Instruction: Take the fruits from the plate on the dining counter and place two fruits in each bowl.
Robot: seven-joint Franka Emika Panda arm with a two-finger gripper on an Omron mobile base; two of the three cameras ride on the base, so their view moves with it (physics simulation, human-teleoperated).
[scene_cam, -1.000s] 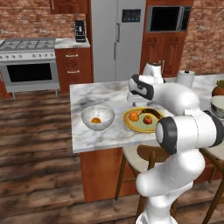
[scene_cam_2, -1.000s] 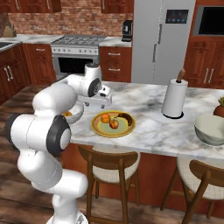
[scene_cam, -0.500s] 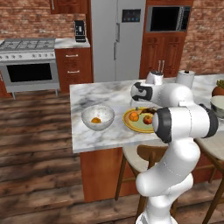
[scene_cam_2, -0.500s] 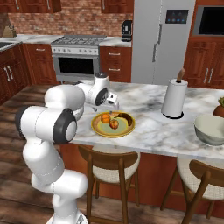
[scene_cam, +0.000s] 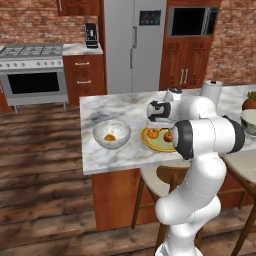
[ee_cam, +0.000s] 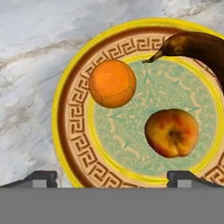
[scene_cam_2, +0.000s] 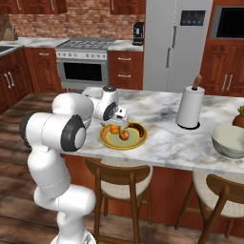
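Observation:
The yellow plate [ee_cam: 70, 127] lies on the marble dining counter [scene_cam: 100, 107], and my gripper [ee_cam: 112, 178] hangs open just above it, holding nothing. On the plate are an orange [ee_cam: 112, 83], a reddish apple-like fruit [ee_cam: 172, 132] and a dark brown fruit [ee_cam: 197, 46] at the rim. From the right base the gripper [scene_cam_2: 121, 123] hovers over the orange [scene_cam_2: 114, 129] and apple [scene_cam_2: 124, 135]. The whitish bowl [scene_cam: 111, 134] stands left of the plate [scene_cam: 147, 142] with one orange fruit [scene_cam: 109, 137] inside. The grey bowl [scene_cam_2: 230, 140] sits at the counter's far right.
A white paper towel holder [scene_cam_2: 189, 107] stands behind the plate to the right. A reddish item [scene_cam: 250, 102] sits at the counter's right end. Wooden stools [scene_cam_2: 119, 178] stand under the counter's near edge. Stove, fridge and wall cabinets line the back.
The hand has come down and across toward the plate, and the arm's elbow has swung round. The jaws stayed open. The fruits have not moved.

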